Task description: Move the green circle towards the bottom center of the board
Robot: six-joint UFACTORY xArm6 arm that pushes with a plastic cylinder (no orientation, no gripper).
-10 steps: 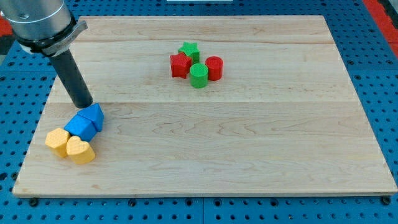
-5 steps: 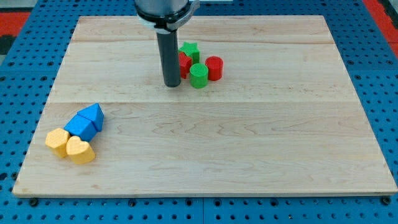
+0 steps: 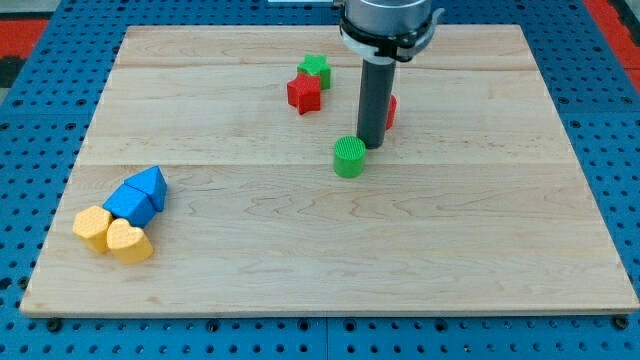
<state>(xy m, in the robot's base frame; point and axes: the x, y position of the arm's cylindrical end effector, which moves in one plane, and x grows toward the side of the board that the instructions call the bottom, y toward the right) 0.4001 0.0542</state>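
- Looking at the camera view, the green circle [image 3: 349, 157] sits upright on the wooden board [image 3: 480, 250], a little above the board's middle and slightly toward the view's right of centre, apart from every other block.
- My tip [image 3: 371, 146] rests just beside the circle, at its upper right edge, touching or nearly touching; I cannot tell which.
- There is no claw on this arm, only the straight dark rod, so nothing opens, closes or holds anything.
- The circle looks like a small, stiff, light cylinder with a flat base, so I judge it will slide easily over the smooth wood and will not tip.
- Its round side means an off-centre push would probably let it roll off the tip sideways.
- The contact I would pick is the top of its rim, squarely on the side facing the view's top, so the push drives it straight down the view toward the bottom centre.
- The rod stands almost vertical, its wide collar at the view's top edge, and it hides most of a red block [image 3: 390, 110] behind it.
- A red star [image 3: 303, 93] and a green block [image 3: 315, 69] lie up and to the view's left, well clear.
- Two blue blocks [image 3: 138, 195] and two yellow blocks [image 3: 112, 235] cluster at the bottom left, far from the path.
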